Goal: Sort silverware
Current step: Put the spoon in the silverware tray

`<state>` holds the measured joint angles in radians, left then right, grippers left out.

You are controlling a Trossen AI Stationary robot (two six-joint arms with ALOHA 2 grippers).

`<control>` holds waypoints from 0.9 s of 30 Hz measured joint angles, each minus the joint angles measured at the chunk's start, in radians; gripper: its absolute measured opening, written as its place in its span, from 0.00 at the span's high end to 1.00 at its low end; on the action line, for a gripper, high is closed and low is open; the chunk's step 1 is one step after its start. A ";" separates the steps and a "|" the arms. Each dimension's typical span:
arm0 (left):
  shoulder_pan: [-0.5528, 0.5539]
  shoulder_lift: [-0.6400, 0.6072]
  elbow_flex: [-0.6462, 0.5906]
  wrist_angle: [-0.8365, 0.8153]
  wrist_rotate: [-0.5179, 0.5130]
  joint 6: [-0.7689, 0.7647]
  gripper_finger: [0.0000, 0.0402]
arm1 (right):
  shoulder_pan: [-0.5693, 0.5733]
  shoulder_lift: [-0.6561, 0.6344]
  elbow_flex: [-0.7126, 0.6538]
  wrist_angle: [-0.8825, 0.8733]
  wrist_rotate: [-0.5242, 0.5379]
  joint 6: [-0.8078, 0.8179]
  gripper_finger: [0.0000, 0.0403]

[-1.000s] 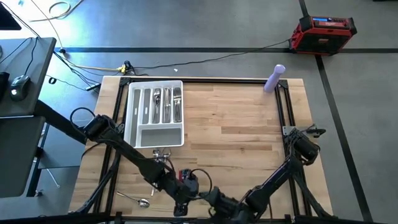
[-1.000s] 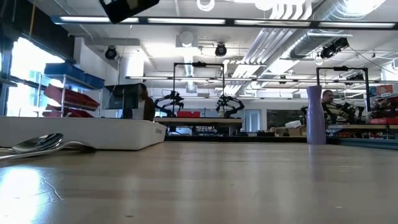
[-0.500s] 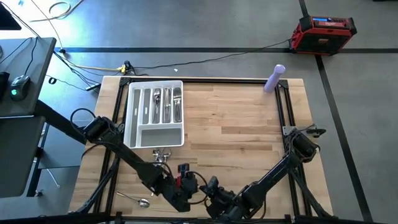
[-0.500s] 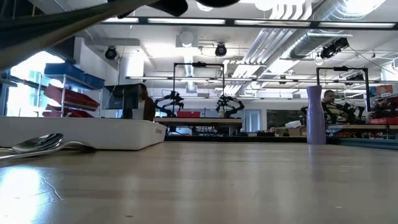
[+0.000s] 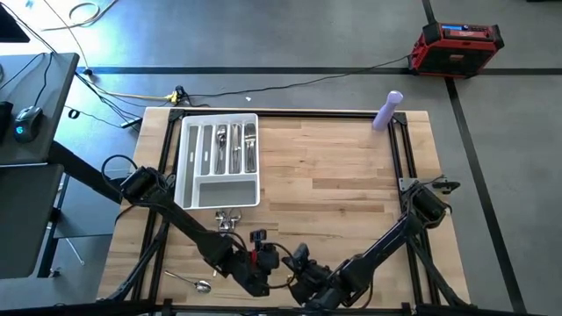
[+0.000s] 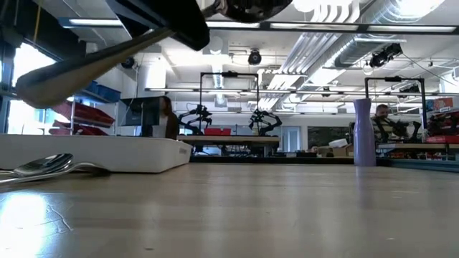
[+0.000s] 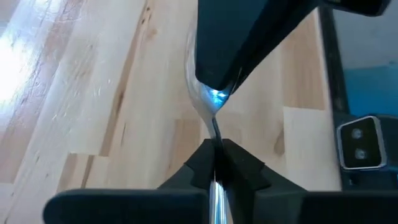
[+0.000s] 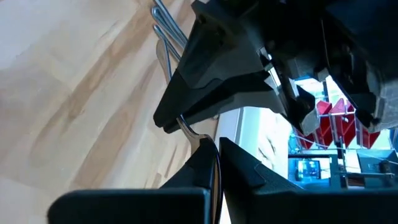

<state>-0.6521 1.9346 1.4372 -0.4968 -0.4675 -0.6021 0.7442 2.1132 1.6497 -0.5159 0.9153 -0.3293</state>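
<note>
While both grippers meet at table's near edge, left gripper [image 7: 214,163] & right gripper [image 8: 214,163] each pinch one utensil [image 7: 208,102] mid-handoff; one should release only once the other's grip is firm.

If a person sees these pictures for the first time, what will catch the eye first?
Probably the two grippers meeting at the table's near edge: the left gripper and the right gripper both pinch one spoon above the wood. Next comes the white tray at the far left, with silverware in its slots, and the purple bottle at the far right corner.
</note>
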 joint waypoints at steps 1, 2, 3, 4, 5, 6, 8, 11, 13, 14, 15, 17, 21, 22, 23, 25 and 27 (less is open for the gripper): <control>0.000 0.000 0.000 -0.012 -0.009 -0.005 0.99 | -0.001 0.000 0.000 -0.006 -0.002 0.005 0.99; -0.002 0.000 0.000 -0.023 -0.021 -0.014 0.99 | -0.001 0.000 0.000 -0.011 -0.003 0.016 0.98; -0.004 0.000 0.000 -0.033 -0.032 -0.018 1.00 | -0.001 0.000 0.000 -0.016 0.001 0.022 0.95; -0.008 0.000 0.000 -0.040 -0.040 -0.021 1.00 | 0.001 -0.001 0.000 -0.022 0.015 0.030 0.92; -0.010 -0.001 0.000 -0.051 -0.049 -0.022 1.00 | 0.004 -0.002 0.000 -0.027 0.031 0.039 0.88; -0.012 -0.001 -0.001 -0.069 -0.055 -0.029 1.00 | 0.009 -0.006 0.000 -0.027 0.048 0.047 0.83; -0.016 0.000 -0.002 -0.081 -0.080 -0.049 1.00 | 0.022 -0.017 0.000 -0.027 0.109 0.060 0.72; -0.025 -0.001 -0.002 -0.124 -0.151 -0.078 1.00 | 0.052 -0.038 0.000 -0.032 0.218 0.059 0.56; -0.033 -0.004 -0.002 -0.167 -0.211 -0.094 1.00 | 0.074 -0.057 0.000 -0.049 0.266 0.062 0.48; -0.036 -0.013 -0.002 -0.201 -0.252 -0.109 1.00 | 0.086 -0.067 0.000 -0.055 0.285 0.069 0.45; -0.040 -0.025 -0.002 -0.242 -0.301 -0.132 1.00 | 0.097 -0.080 0.000 -0.062 0.314 0.089 0.43; -0.040 -0.064 -0.002 -0.347 -0.401 -0.203 1.00 | 0.118 -0.104 0.000 -0.098 0.354 0.133 0.42; -0.006 -0.156 -0.002 -0.611 -0.557 -0.352 1.00 | 0.145 -0.145 0.000 -0.237 0.361 0.280 0.46; 0.006 -0.182 -0.004 -0.684 -0.593 -0.395 1.00 | 0.150 -0.153 0.000 -0.272 0.361 0.326 0.47; 0.019 -0.215 -0.018 -0.737 -0.631 -0.437 1.00 | 0.156 -0.160 0.000 -0.311 0.363 0.372 0.49; 0.054 -0.305 -0.087 -0.789 -0.685 -0.509 1.00 | 0.163 -0.163 0.000 -0.375 0.365 0.447 0.52; 0.097 -0.416 -0.204 -0.772 -0.697 -0.551 1.00 | 0.170 -0.161 -0.002 -0.428 0.361 0.499 0.54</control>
<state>-0.5549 1.5184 1.2330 -1.2683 -1.1649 -1.1534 0.9138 1.9526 1.6482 -0.9441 1.2762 0.1701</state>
